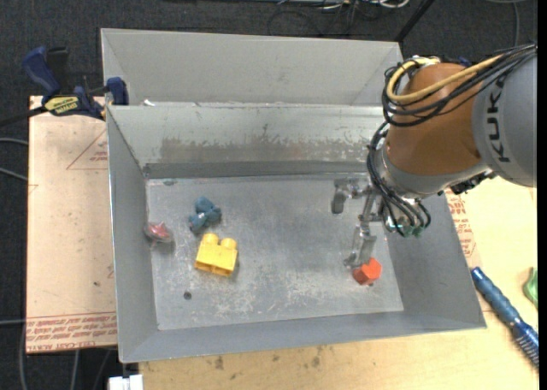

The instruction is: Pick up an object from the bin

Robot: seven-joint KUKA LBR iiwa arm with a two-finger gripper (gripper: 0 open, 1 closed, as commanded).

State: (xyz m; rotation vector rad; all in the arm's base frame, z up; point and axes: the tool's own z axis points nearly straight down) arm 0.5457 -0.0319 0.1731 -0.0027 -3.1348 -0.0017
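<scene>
My gripper [348,232] hangs low over the right part of the bin floor, open, with nothing between its fingers. One fingertip [339,203] sits toward the back wall. The other fingertip [357,257] ends right beside a small orange-red block [368,273], which lies on the floor just outside the fingers toward the front right. I cannot tell whether that fingertip touches the block.
In the left half of the bin lie a yellow toy brick [215,255], a small blue-grey piece [203,215] behind it, and a small pinkish piece [158,232] near the left wall. The arm and its orange cover overhang the bin's right side.
</scene>
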